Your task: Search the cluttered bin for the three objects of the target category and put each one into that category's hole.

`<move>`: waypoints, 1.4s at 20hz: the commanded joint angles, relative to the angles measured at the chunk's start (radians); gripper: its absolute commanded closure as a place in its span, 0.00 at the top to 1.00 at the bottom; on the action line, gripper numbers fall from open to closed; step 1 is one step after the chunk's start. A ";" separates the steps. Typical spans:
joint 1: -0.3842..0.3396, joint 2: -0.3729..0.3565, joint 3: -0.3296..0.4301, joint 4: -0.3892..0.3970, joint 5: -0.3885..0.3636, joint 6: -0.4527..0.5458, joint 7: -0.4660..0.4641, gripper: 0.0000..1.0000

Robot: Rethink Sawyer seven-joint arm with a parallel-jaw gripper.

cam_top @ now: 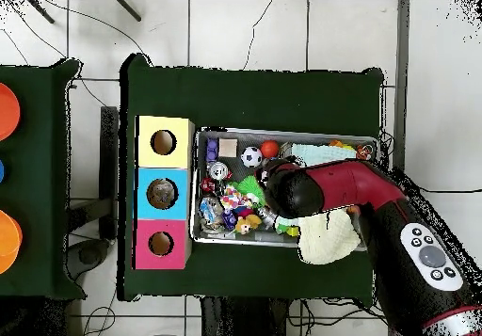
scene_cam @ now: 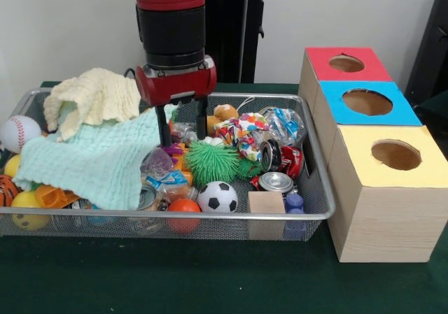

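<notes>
The silver wire-mesh bin (scene_cam: 311, 215) is full of toys and cloths; it also shows in the overhead view (cam_top: 282, 132). My gripper (scene_cam: 182, 126) is open and lowered into the bin's middle. Its left finger is close to the mint cloth (scene_cam: 98, 161). A see-through bottle with blue-and-white print (scene_cam: 285, 125) lies at the bin's far right corner. Another crumpled see-through bottle (scene_cam: 164, 179) lies by the mint cloth's edge. The blue-surround hole (scene_cam: 367, 102) is on the middle wooden box, right of the bin, and shows in the overhead view (cam_top: 162, 193). In the overhead view the arm hides the gripper.
A pale yellow cloth (scene_cam: 94, 97) lies at the bin's back left. A green spiky ball (scene_cam: 213, 161), soccer ball (scene_cam: 218, 196), wooden block (scene_cam: 266, 203), silver can (scene_cam: 276, 182) and red can (scene_cam: 285, 159) crowd the bin. The red-surround hole (scene_cam: 346, 63) and yellow-surround hole (scene_cam: 395, 154) flank the blue one.
</notes>
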 commanded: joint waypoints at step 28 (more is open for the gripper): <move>0.052 0.133 -0.128 -0.145 -0.110 -0.026 -0.046 1.00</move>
